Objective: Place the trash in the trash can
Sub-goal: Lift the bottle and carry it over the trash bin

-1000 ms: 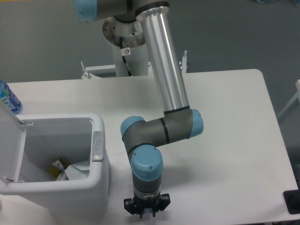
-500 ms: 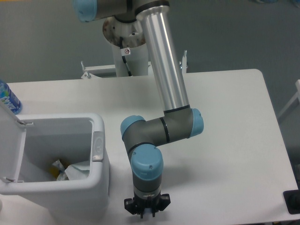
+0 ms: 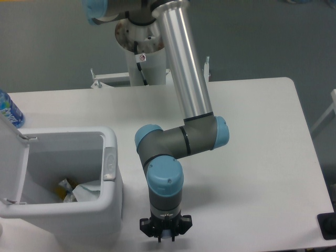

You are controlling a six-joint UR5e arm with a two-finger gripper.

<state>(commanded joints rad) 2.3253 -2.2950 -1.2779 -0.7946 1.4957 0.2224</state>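
Trash (image 3: pixel 79 191) lies inside the open can (image 3: pixel 113 197); the gripper (image 3: pixel 165 234) hangs beside it over the table (image 3: pixel 252 157) (jaw state unclear), and swinging left risks striking the wall.

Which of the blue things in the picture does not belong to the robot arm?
The blue-labelled plastic bottle at the table's far left edge, behind the pale grey-white bin's open lid. The other blue things are round joint caps on the arm.

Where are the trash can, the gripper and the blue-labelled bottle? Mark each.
trash can (image 3: pixel 111 207): fixed camera, outer right wall.
gripper (image 3: pixel 166 237): fixed camera, between the fingertips.
blue-labelled bottle (image 3: pixel 7 110): fixed camera, blue label at the left edge.
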